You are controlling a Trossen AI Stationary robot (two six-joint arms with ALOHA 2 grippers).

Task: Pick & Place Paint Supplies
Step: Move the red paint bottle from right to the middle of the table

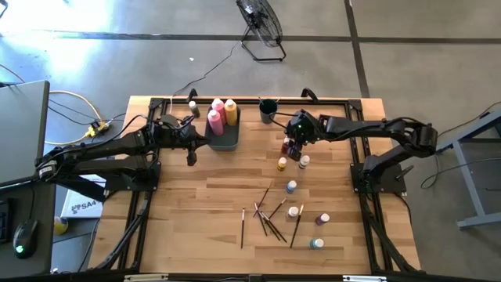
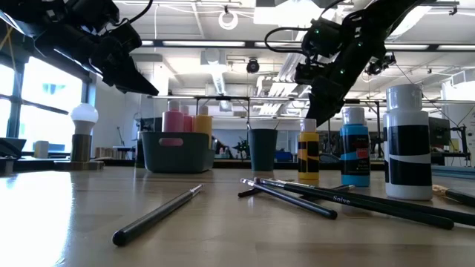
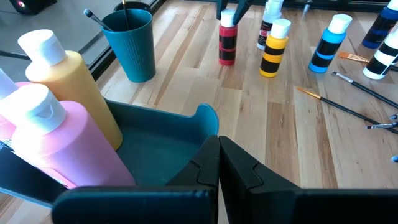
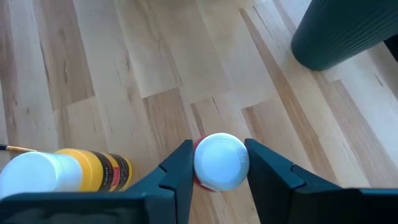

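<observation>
My right gripper (image 4: 219, 155) hangs over the far middle of the table (image 1: 293, 142), its fingers closed on a small red paint bottle (image 3: 227, 40). My left gripper (image 3: 217, 155) is shut and empty. It hovers by the left side of a dark bin (image 1: 227, 141) holding two pink squeeze bottles (image 1: 215, 119) and a yellow one (image 1: 231, 111). More small white-capped bottles stand nearby: yellow (image 1: 282, 164), white (image 1: 304, 161), blue (image 1: 291, 186). Thin dark paintbrushes (image 1: 270, 215) lie scattered toward the near edge. My right gripper pinches the red bottle's white cap (image 4: 221, 160) between its two fingers, one finger (image 4: 180, 171) on each side. The fingers come from above, pointing down. The bottle is upright, and in the left wrist view its base (image 3: 227, 61) appears to rest on the table.
A teal ribbed cup (image 1: 268, 110) with a brush in it stands just beyond the right gripper. A white knob on a tan base (image 1: 192, 106) sits at the far edge, left of the bin. Other small bottles (image 1: 322, 219) stand near the brushes. Bare wood lies at the table's near left.
</observation>
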